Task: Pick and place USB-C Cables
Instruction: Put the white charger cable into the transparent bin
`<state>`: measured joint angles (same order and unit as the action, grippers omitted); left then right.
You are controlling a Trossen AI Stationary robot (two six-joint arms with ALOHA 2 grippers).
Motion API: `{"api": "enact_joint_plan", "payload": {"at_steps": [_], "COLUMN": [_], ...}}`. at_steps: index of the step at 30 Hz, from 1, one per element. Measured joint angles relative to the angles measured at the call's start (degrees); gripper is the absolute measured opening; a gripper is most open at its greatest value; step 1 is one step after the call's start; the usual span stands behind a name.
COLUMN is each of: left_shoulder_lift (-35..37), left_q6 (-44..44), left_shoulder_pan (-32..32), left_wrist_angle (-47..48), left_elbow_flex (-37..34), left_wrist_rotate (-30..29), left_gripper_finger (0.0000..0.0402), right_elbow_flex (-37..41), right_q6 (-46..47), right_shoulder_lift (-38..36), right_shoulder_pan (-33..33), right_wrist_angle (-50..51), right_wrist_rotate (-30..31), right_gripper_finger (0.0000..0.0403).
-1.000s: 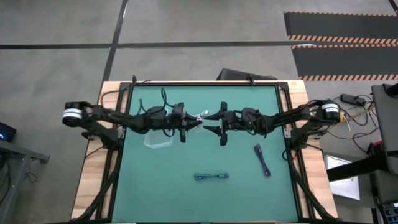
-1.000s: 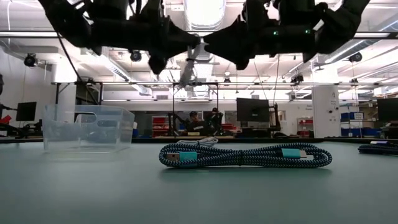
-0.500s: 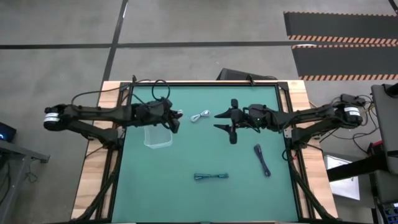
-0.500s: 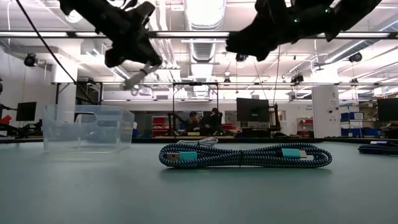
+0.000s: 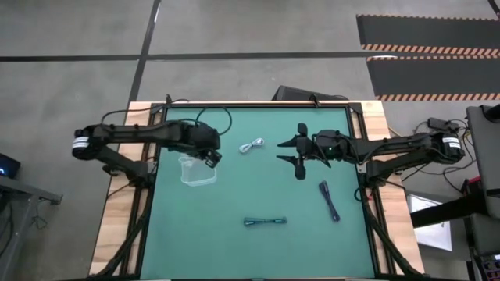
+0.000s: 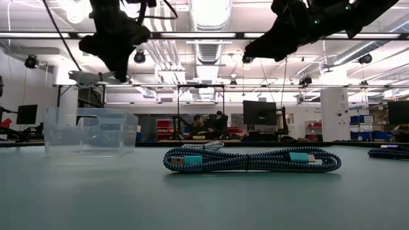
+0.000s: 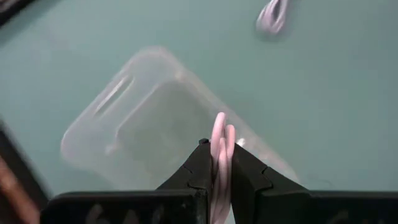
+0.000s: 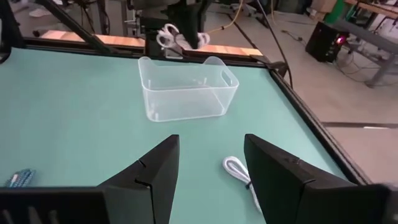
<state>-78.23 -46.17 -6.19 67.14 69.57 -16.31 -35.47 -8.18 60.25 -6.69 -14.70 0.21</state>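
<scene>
Above bin, left end effector grips white cable lengthwise.

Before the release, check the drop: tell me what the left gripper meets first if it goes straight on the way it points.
Probably the clear bin: the left gripper, shut on a white cable, points down into it. Depth is unclear.

1. Even, bright overhead light covers the green surface in the high view; shadows there are faint.
2. In the low view, ceiling lights glare white, leaving both arms as dark silhouettes.
3. The left wrist view is soft: the clear bin looks smeared.
4. The right wrist view is sharper.
</scene>
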Motion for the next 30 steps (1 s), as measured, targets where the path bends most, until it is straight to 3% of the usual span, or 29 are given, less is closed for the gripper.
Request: {"api": "enact_joint_plan", "payload": {"at_steps": [6, 14, 22, 30], "left_shoulder_lift": [-6.96, -11.72, -11.66, -11.64], "left_q6": [1.40, 6.28, -4.16, -7.60], "left_shoulder_pan": [-0.65, -3.50, -7.54, -10.08], "left_wrist_angle": [9.71, 10.32, 10.23, 5.34], "left_elbow_flex": [5.22, 7.58, 6.63, 6.04], "left_wrist_rotate": [4.01, 5.80, 5.70, 11.10], "left_gripper_finger": [0.0014, 0.0017, 0.0016, 0.0018], "right_elbow_flex": [0.51, 1.23, 3.48, 7.28], "right_q6": [-0.82, -1.73, -3.42, -6.97], "right_shoulder_lift": [-0.57, -1.22, -3.22, -9.63], "right_shoulder_pan": [-0.85, -1.73, -3.09, -4.49], "right_wrist_angle": [1.30, 1.33, 1.64, 3.76], "right_wrist_rotate": [-0.01, -0.02, -0.04, -0.12], "right_gripper_finger": [0.0173, 0.0173, 0.0173, 0.0167]}}
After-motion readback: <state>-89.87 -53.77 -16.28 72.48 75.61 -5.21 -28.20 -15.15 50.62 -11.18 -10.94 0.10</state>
